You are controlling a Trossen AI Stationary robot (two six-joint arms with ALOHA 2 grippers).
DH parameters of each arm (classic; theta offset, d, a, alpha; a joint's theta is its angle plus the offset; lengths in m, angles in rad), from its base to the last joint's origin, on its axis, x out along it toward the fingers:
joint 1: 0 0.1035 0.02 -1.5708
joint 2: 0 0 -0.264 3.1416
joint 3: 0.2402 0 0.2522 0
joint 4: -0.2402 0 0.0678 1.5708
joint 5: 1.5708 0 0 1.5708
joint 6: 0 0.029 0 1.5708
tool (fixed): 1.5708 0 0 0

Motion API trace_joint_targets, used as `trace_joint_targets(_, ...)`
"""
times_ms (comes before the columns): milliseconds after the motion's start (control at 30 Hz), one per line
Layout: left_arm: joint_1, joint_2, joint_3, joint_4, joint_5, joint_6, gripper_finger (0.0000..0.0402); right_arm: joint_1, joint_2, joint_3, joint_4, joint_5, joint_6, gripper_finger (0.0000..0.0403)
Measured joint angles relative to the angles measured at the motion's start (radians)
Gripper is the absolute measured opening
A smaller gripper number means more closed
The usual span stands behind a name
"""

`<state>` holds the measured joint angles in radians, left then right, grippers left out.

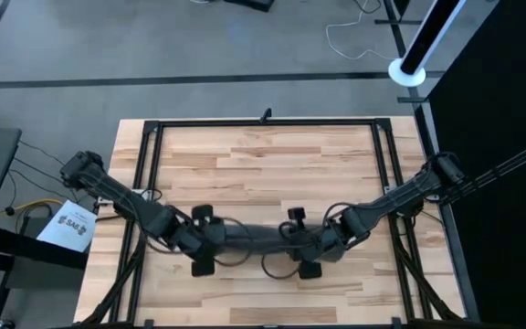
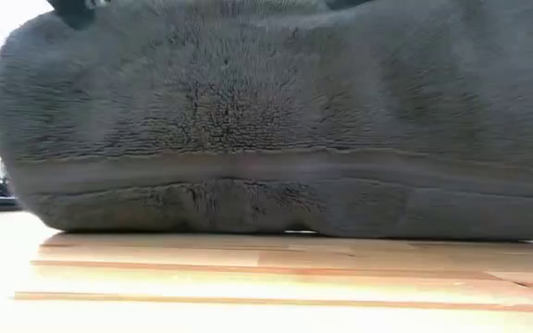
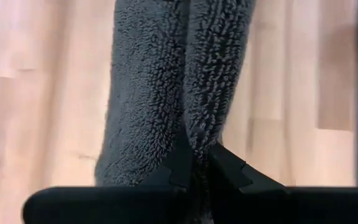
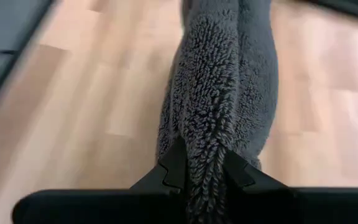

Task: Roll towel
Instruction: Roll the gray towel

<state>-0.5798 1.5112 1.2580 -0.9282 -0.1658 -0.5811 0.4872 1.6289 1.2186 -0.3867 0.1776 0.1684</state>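
Note:
The dark charcoal-grey terry towel hangs in folds over the middle of the wooden table, running left to right between my two grippers. It fills the low view. My left gripper is shut on the towel's left end. My right gripper is shut on its right end. No white label shows. My left gripper pinches the towel's left end between its two fingers, on a fold with several layers bunched. The fingers come along the towel from the table's left. My right gripper pinches the towel's right end between its two fingers, thick bunched layers in the gap. The fingers come along the towel from the table's right.
A black metal frame runs around the tabletop's edges. Bare wood lies beyond the towel toward the far edge and toward the near edge. A white paper lies off the table's left side.

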Motion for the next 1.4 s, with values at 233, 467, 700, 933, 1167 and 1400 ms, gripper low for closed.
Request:
trace_joint_targets(233,0.0,0.029,-0.002,0.106,0.234,0.086,0.0014,-0.014,0.06,-0.096,0.241,-0.312,0.16,0.003)
trace_joint_targets(467,0.092,0.023,-0.126,0.223,0.456,0.138,0.0013,-0.061,0.186,-0.111,0.366,-0.502,0.251,0.003)
trace_joint_targets(700,0.13,0.031,-0.278,0.351,0.502,0.127,0.0013,-0.148,0.242,-0.113,0.4,-0.654,0.269,0.003)
trace_joint_targets(933,0.219,0.022,-0.344,0.387,0.518,0.16,0.0013,-0.255,0.261,-0.117,0.378,-0.82,0.252,0.003)
trace_joint_targets(1167,0.313,0.036,-0.422,0.461,0.538,0.157,0.0013,-0.326,0.301,-0.146,0.393,-0.917,0.242,0.003)
trace_joint_targets(1400,0.361,0.043,-0.438,0.475,0.517,0.125,0.0012,-0.355,0.355,-0.145,0.437,-0.965,0.202,0.003)
